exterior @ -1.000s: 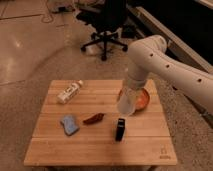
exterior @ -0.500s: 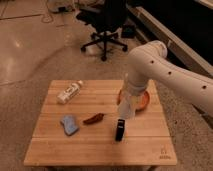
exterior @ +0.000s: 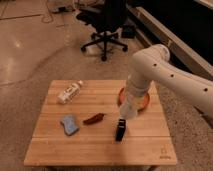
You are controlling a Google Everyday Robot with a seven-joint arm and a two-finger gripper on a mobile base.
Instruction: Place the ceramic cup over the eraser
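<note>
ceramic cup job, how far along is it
Done: the small white ceramic cup is off the wooden table, carried at the gripper. In hand: it hangs just above and right of the upright black rectangular eraser, in front of the orange bowl. Left: lowering the cup over the eraser, which is uncovered.

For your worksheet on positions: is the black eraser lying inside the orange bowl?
No. The eraser stands on the wooden table, in front of the bowl, below the tool.
</note>
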